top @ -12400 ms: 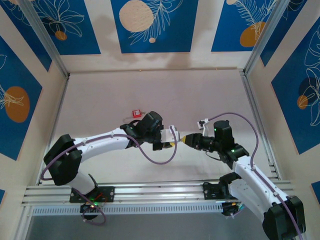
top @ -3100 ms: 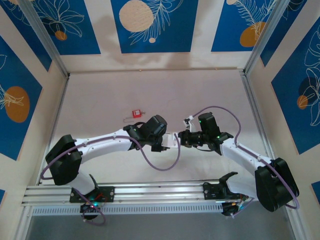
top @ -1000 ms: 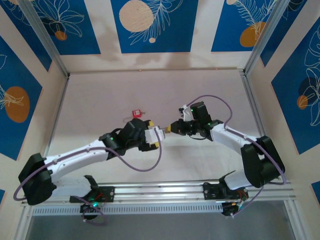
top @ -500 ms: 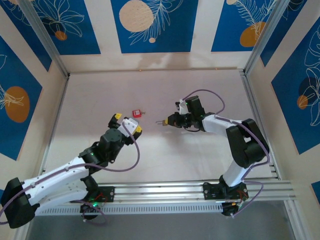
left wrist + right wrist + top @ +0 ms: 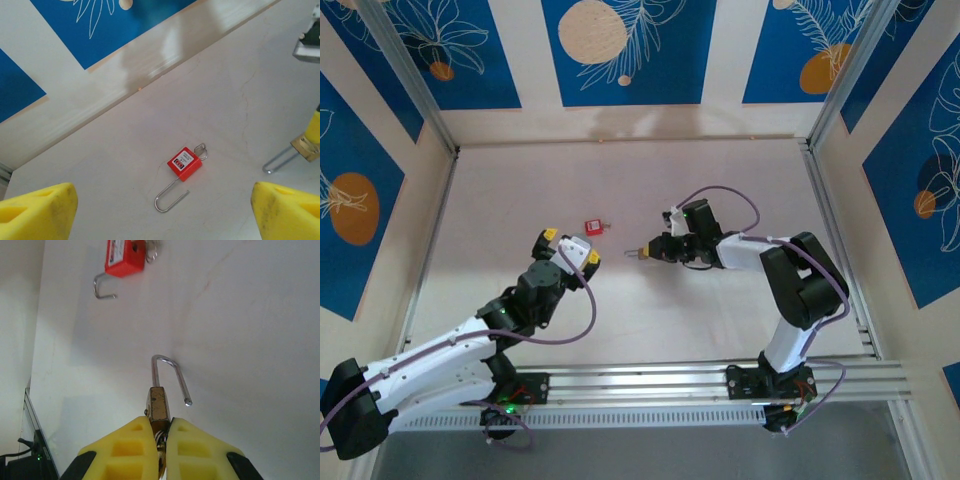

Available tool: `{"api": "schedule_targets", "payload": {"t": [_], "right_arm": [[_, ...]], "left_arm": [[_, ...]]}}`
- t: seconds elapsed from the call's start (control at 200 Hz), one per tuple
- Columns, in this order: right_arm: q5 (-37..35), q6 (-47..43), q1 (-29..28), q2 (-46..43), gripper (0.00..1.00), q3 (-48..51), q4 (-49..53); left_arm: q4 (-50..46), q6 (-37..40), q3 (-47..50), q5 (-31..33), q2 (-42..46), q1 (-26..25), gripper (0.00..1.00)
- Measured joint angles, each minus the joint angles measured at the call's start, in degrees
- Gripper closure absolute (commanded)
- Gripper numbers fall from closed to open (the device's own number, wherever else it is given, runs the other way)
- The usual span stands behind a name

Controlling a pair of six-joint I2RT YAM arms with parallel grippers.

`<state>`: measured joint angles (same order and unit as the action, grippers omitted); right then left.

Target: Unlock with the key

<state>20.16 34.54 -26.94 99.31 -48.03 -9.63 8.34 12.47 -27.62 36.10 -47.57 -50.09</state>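
Well, the key [image 5: 200, 149] lies right at the red padlock [image 5: 184, 163]. Its thin wire ring sticks out from the end of the body opposite the shackle, and the blade is too small to make out. The red padlock lies flat on the pale table [image 5: 100, 165] with its silver shackle swung open. The left wrist view shows the ring and the label on the body clearly, while in the top view both shrink to a red speck with a faint glint beside it.

To the right of the red padlock, and apart from it, is the right gripper [image 5: 159, 432]. Its yellow fingers are pressed together on a brass padlock [image 5: 158, 405], whose shackle is also open and points toward the red one.

On the near side of the red padlock is the left gripper [image 5: 162, 212], its fingertips spread wide with nothing between them.
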Motion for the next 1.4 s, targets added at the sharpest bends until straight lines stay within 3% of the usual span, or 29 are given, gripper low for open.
{"api": "schedule_targets", "payload": {"t": [0.76,0.99,1.401], "right_arm": [[1.49,0.07,-1.44,0.83,0.94,4.61,-4.09],[2.32,0.04,0.61,1.86,0.79,4.59,-3.41],[-0.09,-0.28,3.98,1.62,0.63,2.1,5.27]], "left_arm": [[0.24,-0.35,0.0,-0.07,0.26,0.0,0.11],[0.24,-1.2,0.0,-0.48,0.07,0.0,0.1],[-0.55,-1.73,-0.2,-1.57,-0.7,0.11,0.05]]}}
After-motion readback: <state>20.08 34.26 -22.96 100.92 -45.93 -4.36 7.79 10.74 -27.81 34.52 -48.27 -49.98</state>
